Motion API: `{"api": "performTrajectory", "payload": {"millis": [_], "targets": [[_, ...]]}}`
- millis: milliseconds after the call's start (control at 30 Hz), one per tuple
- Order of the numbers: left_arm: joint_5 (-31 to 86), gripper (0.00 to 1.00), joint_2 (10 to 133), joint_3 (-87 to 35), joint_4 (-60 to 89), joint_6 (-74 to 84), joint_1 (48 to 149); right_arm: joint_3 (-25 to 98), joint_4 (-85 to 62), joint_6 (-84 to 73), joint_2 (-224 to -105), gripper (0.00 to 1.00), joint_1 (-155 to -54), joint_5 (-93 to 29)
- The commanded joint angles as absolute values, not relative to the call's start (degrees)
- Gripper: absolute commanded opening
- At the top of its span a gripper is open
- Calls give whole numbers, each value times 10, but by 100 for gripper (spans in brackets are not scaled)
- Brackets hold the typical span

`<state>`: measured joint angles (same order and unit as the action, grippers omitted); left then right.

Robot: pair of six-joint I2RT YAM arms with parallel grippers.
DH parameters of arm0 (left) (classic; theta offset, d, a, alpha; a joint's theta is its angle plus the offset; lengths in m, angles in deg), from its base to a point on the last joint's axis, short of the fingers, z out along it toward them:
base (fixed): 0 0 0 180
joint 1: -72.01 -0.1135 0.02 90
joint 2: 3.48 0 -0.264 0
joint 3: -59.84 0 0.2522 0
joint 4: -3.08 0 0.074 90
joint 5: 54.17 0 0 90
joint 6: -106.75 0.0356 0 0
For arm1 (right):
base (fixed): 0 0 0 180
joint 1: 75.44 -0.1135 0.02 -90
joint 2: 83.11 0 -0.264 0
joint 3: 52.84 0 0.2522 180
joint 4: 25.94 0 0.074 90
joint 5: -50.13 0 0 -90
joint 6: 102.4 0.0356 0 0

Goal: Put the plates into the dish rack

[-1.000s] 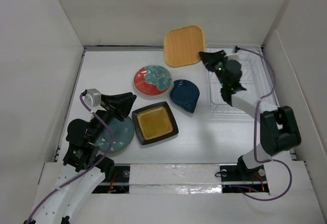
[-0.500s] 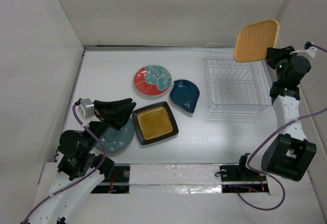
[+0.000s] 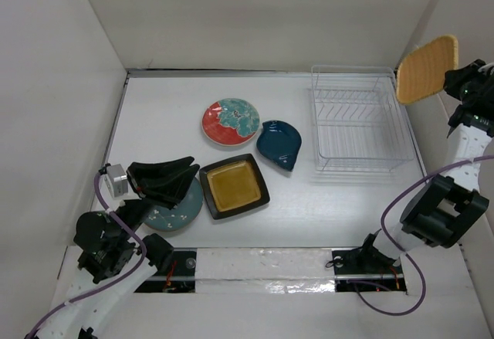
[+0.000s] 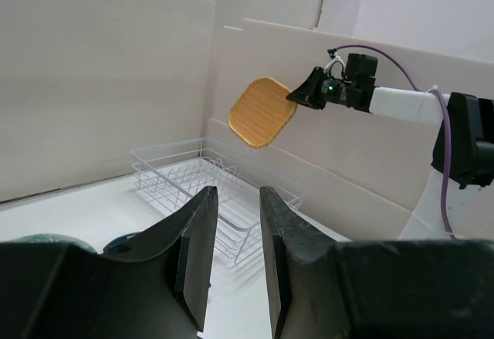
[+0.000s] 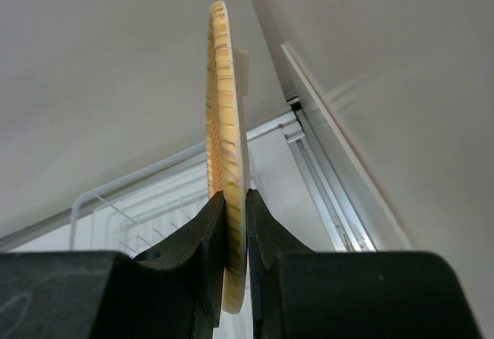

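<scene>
My right gripper (image 3: 450,83) is shut on the edge of the orange-yellow plate (image 3: 426,69) and holds it on edge, high in the air past the right side of the white wire dish rack (image 3: 359,130). In the right wrist view the plate (image 5: 224,123) stands between my fingertips (image 5: 235,194), with the rack (image 5: 139,215) below. My left gripper (image 3: 194,171) is open and empty above the grey-teal speckled plate (image 3: 176,209). The black square plate (image 3: 234,185), the dark blue leaf plate (image 3: 278,143) and the red flowered plate (image 3: 231,121) lie flat on the table. The rack holds nothing.
White walls enclose the table on the left, back and right; the right wall (image 3: 463,15) is close behind the held plate. In the left wrist view my open gripper (image 4: 238,192) faces the rack (image 4: 193,173) and the raised plate (image 4: 262,111).
My right arm swung the orange-yellow plate up and to the right, from the rack's far-left corner to beyond its right side. My left arm drew back toward the near left.
</scene>
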<state>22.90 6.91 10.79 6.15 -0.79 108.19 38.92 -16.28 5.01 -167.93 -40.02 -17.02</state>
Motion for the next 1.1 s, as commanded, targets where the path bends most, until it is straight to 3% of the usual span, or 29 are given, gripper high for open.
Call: {"api": "performTrajectory", "payload": {"millis": [0,367,1067], "targets": [[240,26,57,85,51,6,1094,470,-147,-11,-1702,0,-400,-132],[247,26,73,85,55,14,1105,530,-73,-89,-1755,0,-428,-167],[250,26,93,87,58,17,1105,572,-63,-158,-1814,0,-479,-229]]}}
